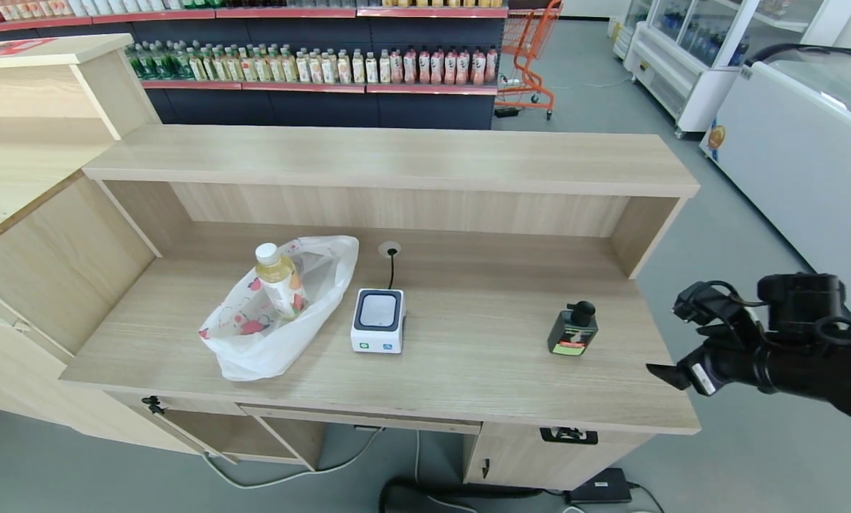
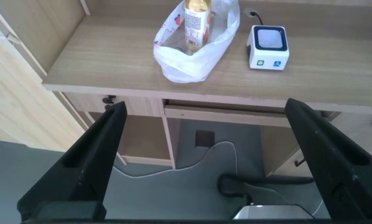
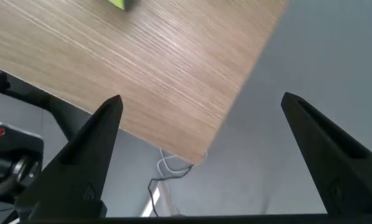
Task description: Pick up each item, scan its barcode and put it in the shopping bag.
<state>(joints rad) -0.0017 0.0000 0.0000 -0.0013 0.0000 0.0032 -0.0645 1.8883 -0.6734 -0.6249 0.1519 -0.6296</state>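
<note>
On the counter (image 1: 468, 370) stands a squat, dark green, black-topped bottle (image 1: 572, 330).

Shop, drink shelves (image 1: 311, 65), checkout counter (image 1: 468, 349)

The thick, round, black right arm (image 1: 788, 363) in the lower right of the head view has looping black cables (image 1: 710, 296) on top and a small white label (image 1: 703, 377) near its end. The left gripper (image 2: 206, 104) and right gripper (image 3: 201, 98) each have flat, dull black fingers (image 2: 93, 162) that get thinner toward blunt tips.
</note>
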